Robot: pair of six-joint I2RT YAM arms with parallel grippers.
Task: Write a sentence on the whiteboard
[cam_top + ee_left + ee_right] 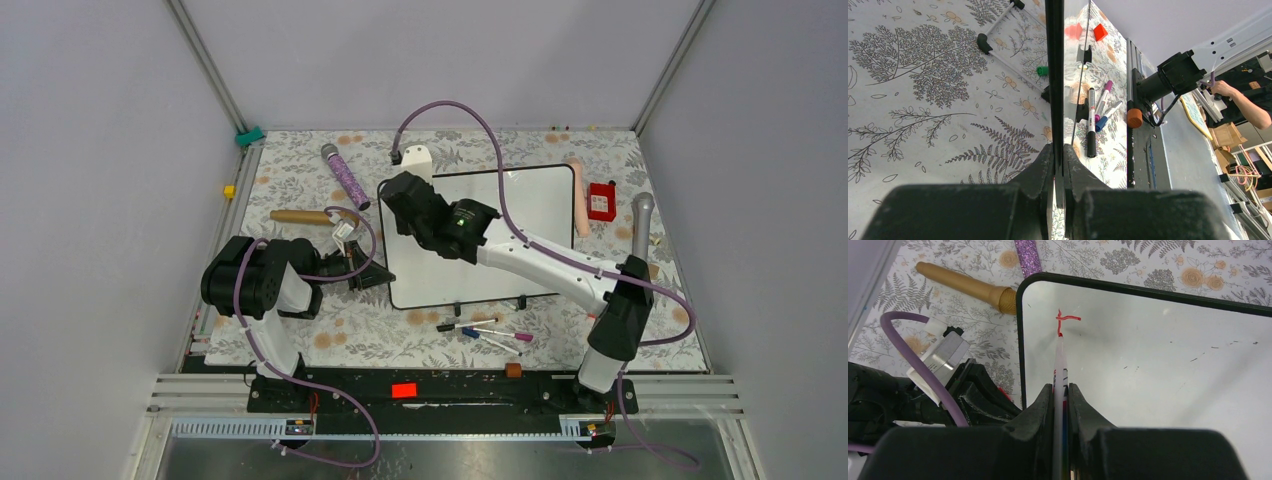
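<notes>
Right wrist cam: right gripper (1060, 392) is clamped on a red marker (1060, 357), tip touching the whiteboard (1158, 355) near its far-left corner, where the sentence (1065, 320) is only a few red strokes (prob. the start of an F). The left gripper (1058, 152) pinches the board's left edge, w/ the board propped up at a slant mid floral table (300, 180), spare markers (490, 332) just beside its near edge.

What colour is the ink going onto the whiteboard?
Red: a small stroke at the marker tip, near the whiteboard corner; clearest in the right wrist view.
</notes>
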